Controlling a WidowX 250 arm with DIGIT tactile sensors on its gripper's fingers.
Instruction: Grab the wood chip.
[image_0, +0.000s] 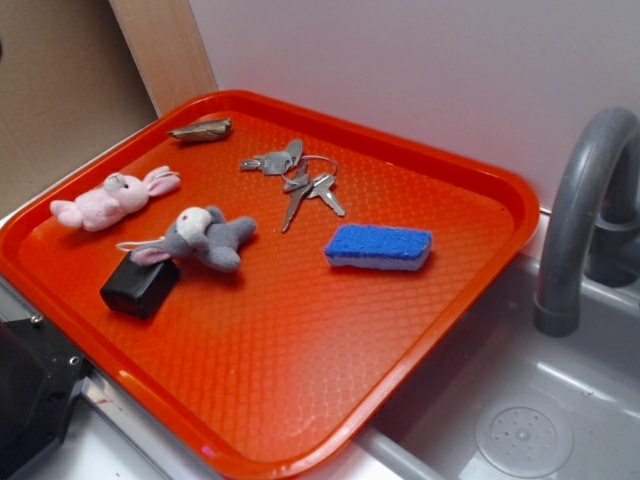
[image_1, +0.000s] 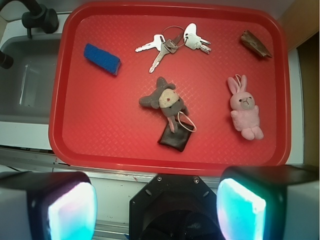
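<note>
The wood chip (image_0: 201, 130) is a small grey-brown sliver with pointed ends, lying flat at the far left corner of the red tray (image_0: 300, 380). In the wrist view the wood chip (image_1: 255, 44) sits at the tray's upper right corner. My gripper (image_1: 157, 205) is open and empty, hovering high over the counter just outside the tray's (image_1: 105, 145) near edge, far from the chip. Its two fingers (image_1: 241, 210) show at the bottom of the wrist view, wide apart. In the exterior view only a black part of the arm shows at the bottom left.
On the tray lie silver keys on a ring (image_0: 298, 175), a blue sponge (image_0: 379, 246), a pink plush rabbit (image_0: 112, 198), a grey plush animal (image_0: 204, 236) and a black block (image_0: 140, 285). A grey sink (image_0: 520, 420) and faucet (image_0: 585, 200) stand to the right.
</note>
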